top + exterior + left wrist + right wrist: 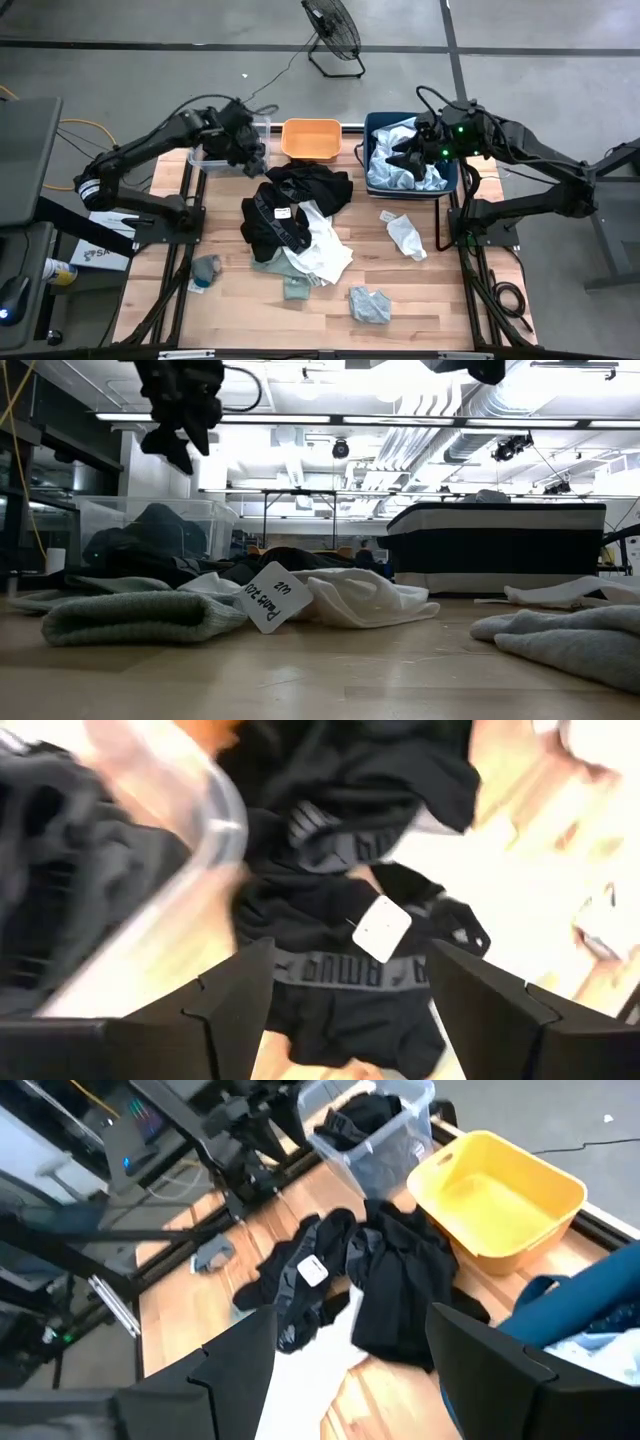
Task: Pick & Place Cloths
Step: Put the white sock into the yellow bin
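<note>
A heap of black cloths (297, 200) with a white tag lies mid-table, partly over a white cloth (322, 252). Small grey-green pieces (205, 268) (370, 305) and a pale rag (405, 235) lie apart on the wood. A pale blue cloth (405, 168) fills the navy bin (452, 180). Dark cloth sits in the clear bin (205, 155). My left gripper (252, 155) (350, 950) hangs open in the air between the clear bin's corner and the black heap (340, 920). My right gripper (400, 160) (350, 1315) is open above the navy bin's left side.
An orange bin (311, 138) stands at the far edge between the clear bin and the navy bin. Bare wood shows near the front edge (450, 300). In the low view, a grey-green roll (140, 615) and the tagged cloth (270, 595) lie close to the camera.
</note>
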`<action>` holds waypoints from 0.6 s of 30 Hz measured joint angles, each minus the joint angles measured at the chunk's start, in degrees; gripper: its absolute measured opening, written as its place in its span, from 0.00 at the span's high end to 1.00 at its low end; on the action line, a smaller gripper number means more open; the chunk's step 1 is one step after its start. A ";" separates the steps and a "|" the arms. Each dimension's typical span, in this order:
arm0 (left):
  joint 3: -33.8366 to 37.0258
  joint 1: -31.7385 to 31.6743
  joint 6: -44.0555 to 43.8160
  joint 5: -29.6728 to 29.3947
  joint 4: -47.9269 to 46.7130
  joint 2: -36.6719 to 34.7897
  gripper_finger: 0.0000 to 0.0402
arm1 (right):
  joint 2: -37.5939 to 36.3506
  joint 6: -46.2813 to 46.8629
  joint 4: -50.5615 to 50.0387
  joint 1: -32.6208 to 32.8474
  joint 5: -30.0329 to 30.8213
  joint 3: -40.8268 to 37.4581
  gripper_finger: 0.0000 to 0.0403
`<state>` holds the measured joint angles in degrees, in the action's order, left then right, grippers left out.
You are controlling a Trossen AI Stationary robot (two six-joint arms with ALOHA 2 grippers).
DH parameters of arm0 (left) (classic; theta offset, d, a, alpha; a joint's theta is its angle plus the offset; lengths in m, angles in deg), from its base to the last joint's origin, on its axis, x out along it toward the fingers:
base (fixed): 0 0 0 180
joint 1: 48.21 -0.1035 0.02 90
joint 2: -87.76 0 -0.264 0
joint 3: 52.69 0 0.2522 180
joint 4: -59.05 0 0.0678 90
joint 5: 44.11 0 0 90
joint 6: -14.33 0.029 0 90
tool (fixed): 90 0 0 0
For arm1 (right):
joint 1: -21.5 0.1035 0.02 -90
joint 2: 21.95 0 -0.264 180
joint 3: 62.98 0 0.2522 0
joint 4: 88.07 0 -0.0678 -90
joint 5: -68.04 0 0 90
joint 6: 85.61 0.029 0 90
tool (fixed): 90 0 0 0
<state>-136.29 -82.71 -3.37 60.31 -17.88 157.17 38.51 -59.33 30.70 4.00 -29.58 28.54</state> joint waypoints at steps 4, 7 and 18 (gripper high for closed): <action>0.00 6.19 -2.27 -3.59 0.02 0.00 0.36 | 0.00 -0.52 -3.12 4.94 4.34 0.00 0.38; 0.00 10.19 -4.16 -5.95 0.02 0.00 0.36 | 0.00 0.21 -4.31 10.09 8.32 0.00 0.38; 0.02 19.11 -6.15 -10.82 0.07 0.00 0.36 | -2.92 11.31 4.46 27.05 21.35 -12.50 0.38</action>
<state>-136.27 -63.60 -9.52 49.48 -17.80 157.17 35.59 -48.03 35.17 31.05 -8.23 16.03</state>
